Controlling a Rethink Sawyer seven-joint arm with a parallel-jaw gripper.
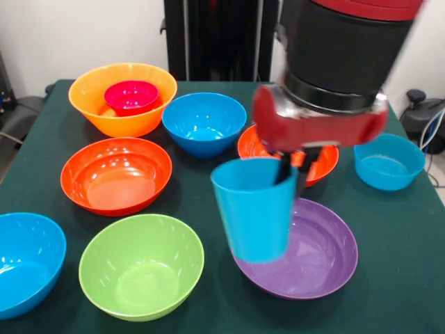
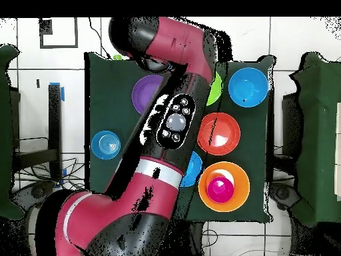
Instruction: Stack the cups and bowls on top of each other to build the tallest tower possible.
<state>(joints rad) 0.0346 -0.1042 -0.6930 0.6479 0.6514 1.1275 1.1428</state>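
On the green tabletop (image 1: 389, 229) the largest piece, the yellow-orange bowl (image 1: 94, 104), holds the small magenta bowl (image 1: 131, 97). Nearer, the purple bowl (image 1: 323, 254) lies below the lifted light-blue tumbler (image 1: 254, 209). The end effector (image 1: 290, 167) seems to pinch the tumbler's rim, one finger inside, though blur hides the fingertips. The tumbler looks light, stiff and glossy-slippery; a rim hold suits it.
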